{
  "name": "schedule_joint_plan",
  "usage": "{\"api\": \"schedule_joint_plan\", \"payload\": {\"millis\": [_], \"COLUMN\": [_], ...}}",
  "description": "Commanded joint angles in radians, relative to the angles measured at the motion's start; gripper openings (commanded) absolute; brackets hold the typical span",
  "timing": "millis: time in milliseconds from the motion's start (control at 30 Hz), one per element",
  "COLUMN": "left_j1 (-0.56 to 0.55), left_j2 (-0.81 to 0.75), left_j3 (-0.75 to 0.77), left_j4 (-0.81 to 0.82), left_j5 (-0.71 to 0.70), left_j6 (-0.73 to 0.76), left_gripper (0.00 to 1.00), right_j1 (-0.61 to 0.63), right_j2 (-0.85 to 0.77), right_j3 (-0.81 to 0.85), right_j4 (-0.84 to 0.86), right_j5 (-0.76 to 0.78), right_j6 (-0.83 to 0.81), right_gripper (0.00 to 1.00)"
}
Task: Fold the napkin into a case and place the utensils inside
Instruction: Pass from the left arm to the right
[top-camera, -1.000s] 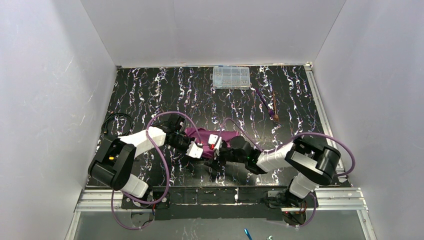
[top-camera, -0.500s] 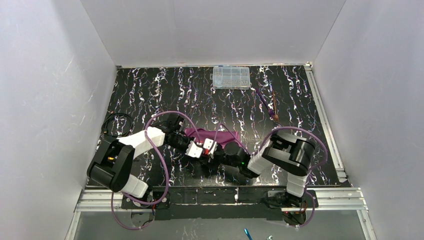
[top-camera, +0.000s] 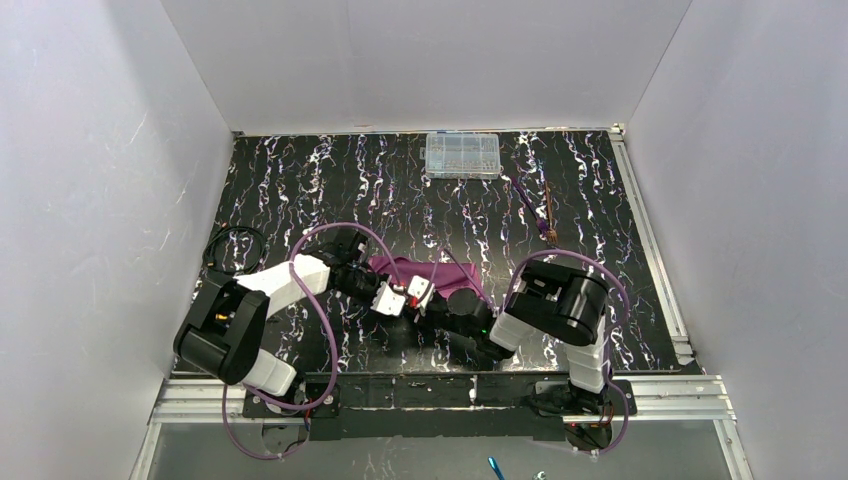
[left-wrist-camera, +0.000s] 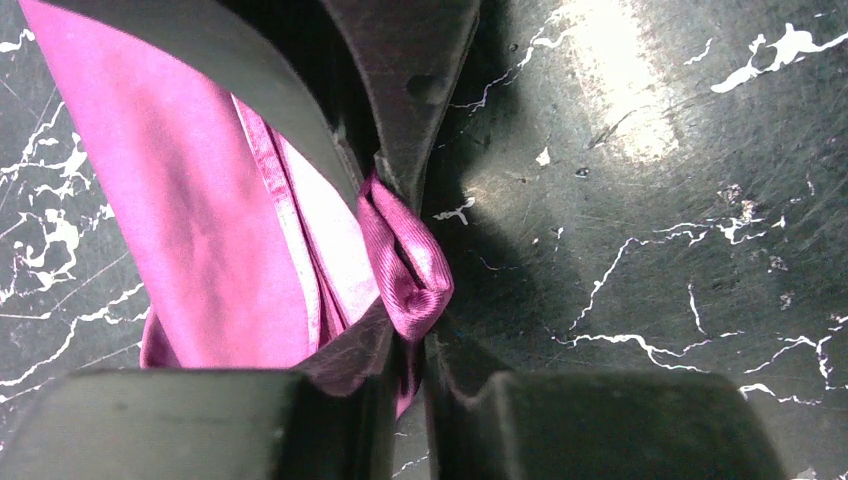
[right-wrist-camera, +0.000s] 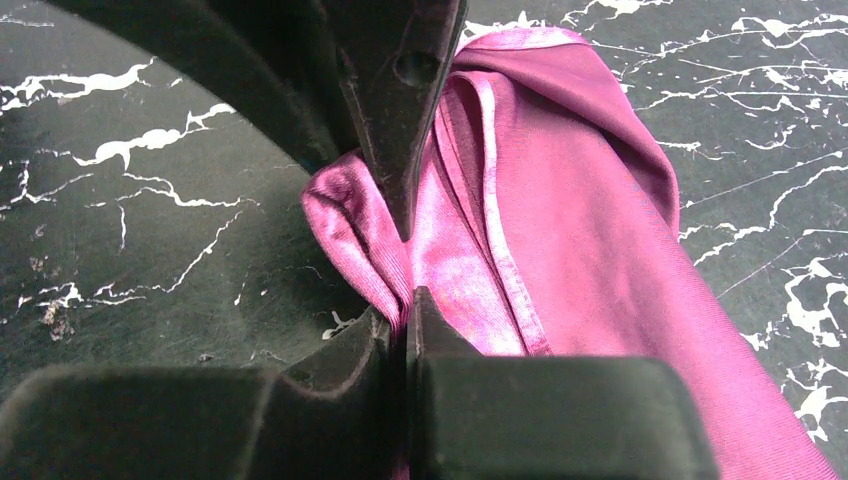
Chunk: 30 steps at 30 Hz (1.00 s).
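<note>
The top camera hangs above the black white-veined table (top-camera: 300, 180), behind its six o'clock edge, looking steeply down toward twelve. Both wrist cameras sit very close — all three share the plum-purple soft cloth napkin (top-camera: 400, 266).

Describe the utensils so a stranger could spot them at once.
On the black marbled table, look toward the far right corner, beside the clear compartment box. The utensils lie there on its right: unlike the wide clear box, they are two thin sticks, one purple, one copper-brown.
</note>
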Motion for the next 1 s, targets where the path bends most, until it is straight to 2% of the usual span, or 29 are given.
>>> {"api": "schedule_joint_plan", "payload": {"millis": [0, 100, 233, 333, 467, 633, 967], "left_j1": [-0.006, -0.006, -0.006, -0.006, -0.006, -0.006, -0.017], "left_j2": [-0.047, -0.06, -0.1, -0.162, -0.226, -0.225, -0.316], "left_j3": [-0.026, -0.037, -0.071, -0.136, -0.224, -0.244, -0.303], "left_j4": [0.005, 0.024, 0.082, 0.183, 0.306, 0.397, 0.404], "left_j5": [0.026, 0.003, -0.019, -0.031, -0.054, -0.1, -0.057], "left_j6": [-0.002, -0.01, -0.022, -0.033, -0.022, -0.059, 0.006], "left_gripper": [0.17, 0.27, 0.34, 0.39, 0.41, 0.41, 0.48], "right_j1": [0.001, 0.0, -0.003, -0.015, -0.057, -0.11, -0.178], "right_j2": [0.031, 0.01, -0.001, -0.013, -0.049, -0.089, -0.056], "right_j3": [0.01, 0.011, -0.003, -0.005, 0.012, 0.036, 0.097], "right_j4": [0.07, 0.042, 0.037, 0.028, -0.032, -0.116, -0.164], "right_j5": [-0.005, -0.017, -0.028, -0.054, -0.148, -0.28, -0.427], "right_j6": [0.051, 0.052, 0.075, 0.092, 0.138, 0.191, 0.328], "right_gripper": [0.11, 0.04, 0.03, 0.02, 0.01, 0.01, 0.01]}}
